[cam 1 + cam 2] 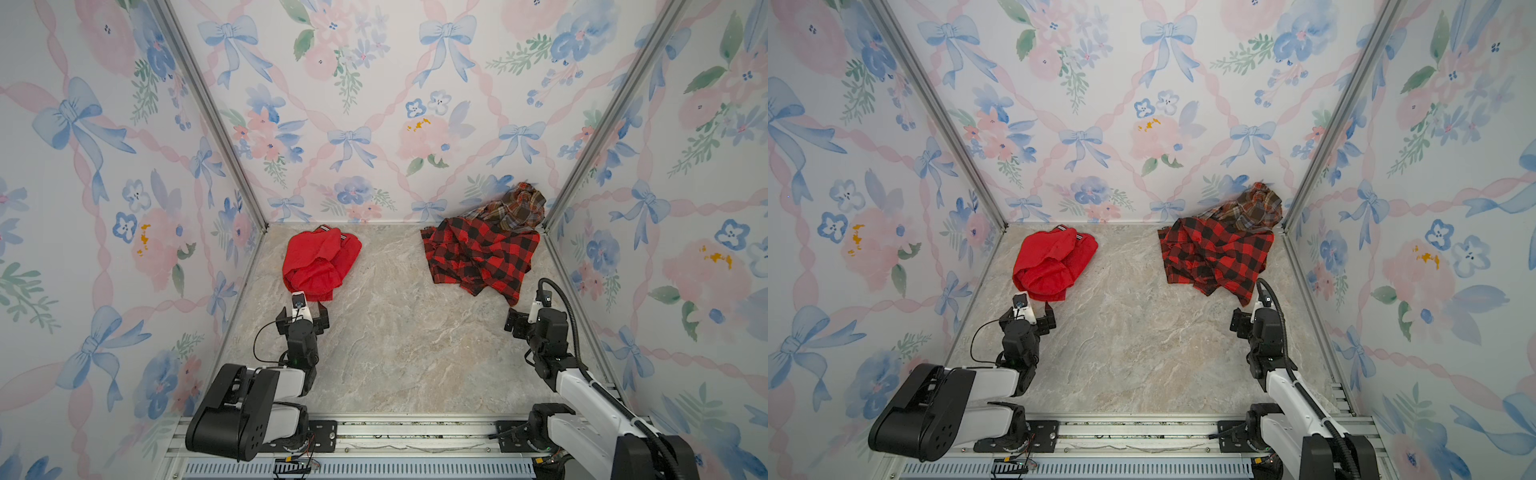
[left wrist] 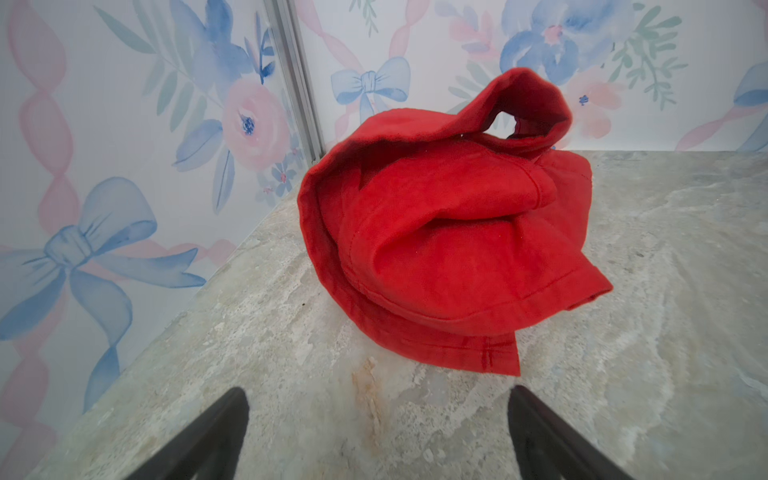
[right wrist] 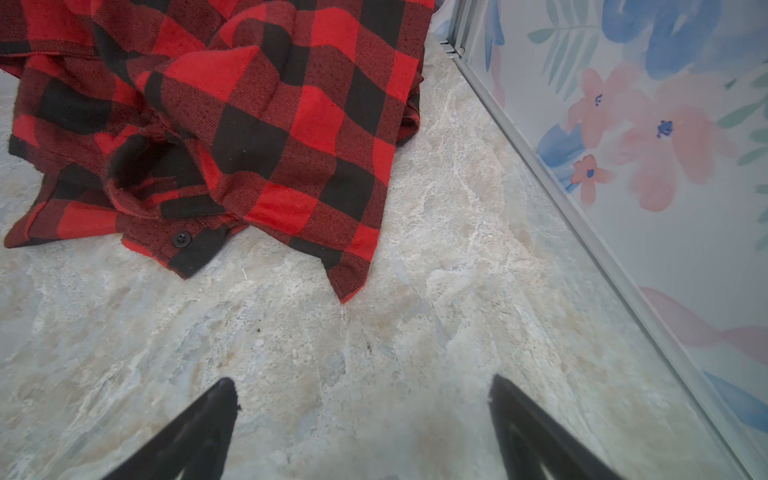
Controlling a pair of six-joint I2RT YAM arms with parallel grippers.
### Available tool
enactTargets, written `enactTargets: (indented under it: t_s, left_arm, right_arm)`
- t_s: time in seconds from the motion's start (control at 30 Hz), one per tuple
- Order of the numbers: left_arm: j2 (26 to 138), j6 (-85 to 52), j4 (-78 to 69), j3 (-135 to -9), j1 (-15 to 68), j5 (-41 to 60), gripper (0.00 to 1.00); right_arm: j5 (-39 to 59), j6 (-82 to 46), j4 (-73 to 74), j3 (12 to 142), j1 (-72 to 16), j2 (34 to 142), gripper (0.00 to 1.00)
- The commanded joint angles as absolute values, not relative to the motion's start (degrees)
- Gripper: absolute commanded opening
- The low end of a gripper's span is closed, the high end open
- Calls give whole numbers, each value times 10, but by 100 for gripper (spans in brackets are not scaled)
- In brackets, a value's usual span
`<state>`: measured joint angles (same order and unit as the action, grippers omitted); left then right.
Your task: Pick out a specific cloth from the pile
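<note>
– Well, starting at the near edge: both arm bases sit on the metal rail (image 1: 395,436), and each arm reaches out over the marble-patterned table (image 1: 395,340).

– And the left gripper (image 2: 378,397)?

– Jaws spread wide, nothing between them but bare table. It's low on the left side, pointing straight at the cloth (image 1: 320,262).

– So there's no contact?

– None that the left wrist view shows. The cloth's near hem lies just beyond the fingertips (image 2: 239,401), with a strip of bare table in between.

– Over to the right gripper (image 3: 363,384).

– Same story: jaws wide apart and empty, over bare table near the right wall. A pointed corner of the check shirt (image 3: 257,124) lies just ahead of it.

– Where exactly is the cloth sitting?

– On its own, crumpled on the far left part of the table, close to the left wall. In both top views its striped trim band (image 1: 343,240) shows along the far edge. It's well apart from the pile (image 1: 490,245).

– And the pile itself?

– It's tucked into the far right corner. The red-and-black check shirt spreads out on the table in front. The plaid shirt (image 1: 515,208) is bunched behind it, rising against the floral back wall (image 1: 374,104).
</note>
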<state>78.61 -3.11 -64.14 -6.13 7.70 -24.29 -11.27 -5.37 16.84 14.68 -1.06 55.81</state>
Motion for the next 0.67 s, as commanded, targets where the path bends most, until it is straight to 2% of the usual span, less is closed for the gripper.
enactTargets:
  t_s: [0.0,0.03,0.07,0.1,0.17,0.3,0.43,0.47,0.53,0.63]
  left_arm:
    - [906,-7,-815,-89,58,-187,98]
    - [924,11,-819,-97,67,-199,98]
    - [894,4,-740,-110,78,-205,98]
    - [881,1,-731,-109,71,-180,98]
    - [907,8,-765,-113,64,-165,98]
    - [896,-3,-740,-115,64,-182,98]
    - [902,-9,-735,-122,61,-190,98]
    - [905,-9,-736,-125,60,-189,98]
    - [902,-16,-719,-130,52,-176,98]
    - [899,-17,-719,-127,52,-177,98]
  right_arm:
    - [-93,-42,375,113,-7,601,97]
    - [-88,-39,415,108,-7,621,97]
    - [-87,-37,429,113,-7,636,97]
    - [-88,-33,429,123,-7,652,97]
    - [-88,-20,430,149,-7,689,97]
    - [-47,-9,494,172,-8,764,97]
    - [-30,4,671,157,-26,902,97]
    - [-34,13,678,159,-33,904,97]
    - [-70,29,513,215,-52,871,97]
    - [-96,-3,534,220,-34,889,97]
